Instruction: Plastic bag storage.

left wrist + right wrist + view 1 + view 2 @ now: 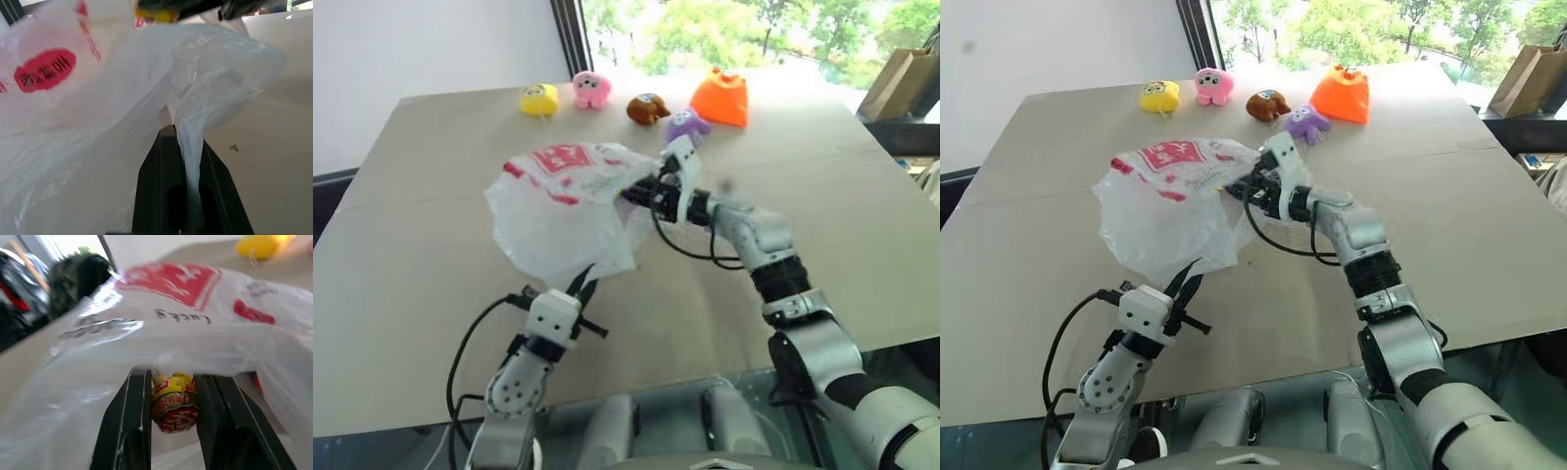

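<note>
The plastic bag, thin translucent white with a red logo and red print, hangs puffed above the table between both grippers. My left gripper is below it, shut on a twisted strand of the bag. My right gripper reaches in level from the right at the bag's upper edge. It is shut on a small yellow and red roll-shaped packet, with bag film draped over its fingers. Whether the packet is inside the bag or against it, I cannot tell.
A row of small toys lies at the far side of the tan table: yellow, pink, brown, purple and an orange pouch-shaped one. A brown paper bag stands off the table's far right.
</note>
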### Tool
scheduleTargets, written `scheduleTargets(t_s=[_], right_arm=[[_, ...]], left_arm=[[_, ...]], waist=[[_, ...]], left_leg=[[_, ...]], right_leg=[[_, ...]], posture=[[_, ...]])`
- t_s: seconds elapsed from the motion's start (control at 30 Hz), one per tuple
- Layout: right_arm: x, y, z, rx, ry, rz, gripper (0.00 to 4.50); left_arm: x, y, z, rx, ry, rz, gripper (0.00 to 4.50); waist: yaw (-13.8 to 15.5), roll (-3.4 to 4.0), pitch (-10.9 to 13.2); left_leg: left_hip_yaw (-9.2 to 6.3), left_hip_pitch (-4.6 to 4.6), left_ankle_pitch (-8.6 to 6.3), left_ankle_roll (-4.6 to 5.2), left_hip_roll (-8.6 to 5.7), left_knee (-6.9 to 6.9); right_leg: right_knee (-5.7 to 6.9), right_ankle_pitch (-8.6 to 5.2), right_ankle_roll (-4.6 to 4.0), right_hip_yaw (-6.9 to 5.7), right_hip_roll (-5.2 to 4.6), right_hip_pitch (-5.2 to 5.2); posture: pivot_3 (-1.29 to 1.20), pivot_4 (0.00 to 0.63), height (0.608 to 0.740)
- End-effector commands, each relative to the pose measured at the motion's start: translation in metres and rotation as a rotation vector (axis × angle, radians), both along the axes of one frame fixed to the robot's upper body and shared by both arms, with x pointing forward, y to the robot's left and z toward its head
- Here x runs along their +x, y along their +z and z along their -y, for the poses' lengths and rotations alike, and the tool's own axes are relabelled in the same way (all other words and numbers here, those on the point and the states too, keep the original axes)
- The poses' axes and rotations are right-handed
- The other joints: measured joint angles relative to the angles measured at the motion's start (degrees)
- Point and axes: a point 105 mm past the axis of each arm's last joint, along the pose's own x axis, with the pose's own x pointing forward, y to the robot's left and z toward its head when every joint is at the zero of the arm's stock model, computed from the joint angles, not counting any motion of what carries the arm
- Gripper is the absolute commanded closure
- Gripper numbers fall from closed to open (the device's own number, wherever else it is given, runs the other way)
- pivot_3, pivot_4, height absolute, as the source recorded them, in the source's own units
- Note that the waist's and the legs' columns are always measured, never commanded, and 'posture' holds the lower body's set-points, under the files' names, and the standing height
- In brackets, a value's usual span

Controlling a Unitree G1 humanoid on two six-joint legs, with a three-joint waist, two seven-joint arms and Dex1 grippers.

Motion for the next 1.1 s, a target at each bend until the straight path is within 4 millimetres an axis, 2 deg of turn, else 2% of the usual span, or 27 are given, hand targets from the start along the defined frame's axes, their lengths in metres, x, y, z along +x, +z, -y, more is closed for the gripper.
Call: scheduleTargets(t_s=[0.03,0.1,0.17,0.23,0.27,0.33,0.4,0.5,0.57,0.63,0.73,0.8,0.9,0.93,1.03,1.1], right_arm=[[0.016,0.014,-0.013,-0.058,-0.100,0.169,3.79],[0.016,0.019,-0.018,0.026,-0.089,0.109,2.76],[0.017,0.026,-0.019,0.064,-0.086,0.136,1.97],[0.016,0.027,-0.018,0.052,-0.077,0.168,1.00],[0.008,0.020,-0.015,0.015,-0.003,0.164,0.49],[-0.008,0.008,-0.004,-0.048,0.125,0.146,0.49],[-0.024,-0.002,0.016,-0.101,0.216,0.097,0.49],[-0.050,-0.008,0.043,-0.152,0.314,0.086,0.49],[-0.073,0.004,0.058,-0.152,0.373,0.221,0.49],[-0.080,0.018,0.069,-0.144,0.310,0.314,0.49],[-0.069,0.040,0.085,-0.074,0.076,0.415,0.49],[-0.055,0.037,0.101,-0.073,-0.084,0.412,0.49],[-0.043,0.016,0.113,-0.129,-0.201,0.337,0.49],[-0.039,0.002,0.114,-0.146,-0.234,0.274,0.49],[-0.032,-0.032,0.106,-0.154,-0.274,0.107,0.49],[-0.021,-0.040,0.102,-0.150,-0.320,0.073,0.49]], left_arm=[[-0.001,0.014,0.003,-0.003,-0.005,0.050,4.50],[0.000,0.015,0.002,-0.001,-0.003,0.052,4.50],[0.000,0.016,0.001,0.001,0.003,0.055,4.50],[-0.001,0.016,0.000,0.002,0.008,0.054,4.50],[-0.001,0.015,0.000,0.002,0.013,0.053,4.50],[0.000,0.015,-0.002,-0.004,0.030,0.051,4.50],[0.001,0.014,-0.004,-0.013,0.049,0.051,4.50],[0.000,0.012,-0.005,-0.015,0.054,0.053,4.50],[-0.002,0.016,-0.006,-0.020,0.065,0.068,4.50],[-0.004,0.019,-0.008,-0.018,0.075,0.080,4.50],[-0.008,0.021,-0.011,-0.013,0.091,0.090,4.50],[-0.010,0.019,-0.010,-0.005,0.094,0.087,4.50],[-0.010,0.017,-0.011,-0.006,0.099,0.081,4.50],[-0.010,0.017,-0.009,-0.007,0.093,0.079,4.50],[-0.008,0.015,-0.005,-0.008,0.069,0.075,4.50],[-0.006,0.016,-0.005,-0.005,0.065,0.076,4.50]], waist=[[0.0,0.00,0.0],[0.0,0.00,0.0],[0.1,0.00,0.0],[0.2,0.00,0.0],[0.3,0.00,0.0],[0.6,-0.01,0.0],[0.8,-0.01,0.0],[0.7,-0.01,0.0],[0.4,0.00,0.0],[0.0,0.02,0.0],[-0.3,0.00,0.0],[0.1,-0.03,0.0],[0.8,-0.13,-0.1],[0.8,-0.13,-0.1],[0.5,-0.15,-0.1],[0.3,-0.14,-0.1]], left_leg=[[0.00,-0.02,0.00,0.00,0.00,-0.01],[0.04,-0.05,0.00,-0.01,-0.01,-0.01],[0.05,-0.09,0.00,-0.01,-0.01,-0.01],[0.05,-0.10,0.00,-0.01,-0.01,-0.01],[0.04,-0.11,0.00,-0.01,-0.01,-0.02],[0.03,-0.13,0.00,0.00,-0.03,-0.02],[-0.02,-0.17,-0.01,0.00,-0.07,0.01],[-0.06,-0.23,-0.01,0.00,-0.10,0.04],[-0.11,-0.27,-0.01,0.00,-0.08,0.02],[-0.06,-0.25,-0.01,0.01,-0.04,-0.01],[-0.03,-0.16,-0.01,0.01,0.05,-0.03],[-0.06,-0.09,-0.01,0.01,0.06,-0.01],[-0.07,-0.03,-0.01,0.00,0.00,0.06],[-0.06,-0.03,-0.01,0.00,-0.04,0.11],[-0.04,-0.01,0.00,0.00,-0.04,0.11],[-0.04,0.00,0.00,0.00,0.00,0.06]], right_leg=[[0.00,0.00,0.00,0.01,0.00,-0.03],[-0.02,0.00,0.00,0.05,-0.01,-0.07],[-0.07,0.00,0.00,0.06,-0.02,-0.07],[-0.11,0.00,0.00,0.06,-0.03,-0.07],[-0.12,0.00,0.00,0.05,-0.03,-0.07],[-0.13,0.00,0.00,0.03,-0.04,-0.06],[-0.20,0.00,0.00,-0.04,-0.11,-0.01],[-0.25,0.00,0.00,-0.10,-0.17,0.01],[-0.29,-0.01,0.00,-0.14,-0.15,-0.01],[-0.27,-0.01,0.01,-0.11,-0.12,-0.05],[-0.17,-0.01,0.01,-0.07,-0.02,-0.05],[-0.11,-0.01,0.01,-0.08,0.01,0.02],[-0.15,-0.01,0.01,-0.09,-0.03,0.16],[-0.15,-0.01,0.01,-0.09,-0.08,0.18],[-0.14,-0.01,0.01,-0.05,-0.07,0.18],[-0.11,-0.01,0.01,-0.05,-0.03,0.15]], posture=[[0.00,0.150,0.740],[0.00,0.150,0.740],[0.00,0.150,0.740],[0.00,0.150,0.740],[0.00,0.150,0.740],[0.00,0.150,0.740],[0.00,0.150,0.740],[0.00,0.150,0.740],[0.00,0.150,0.740],[0.00,0.150,0.740],[0.00,0.150,0.740],[0.00,0.150,0.740],[0.00,0.150,0.740],[0.00,0.150,0.740],[0.00,0.150,0.740],[0.00,0.150,0.740]])
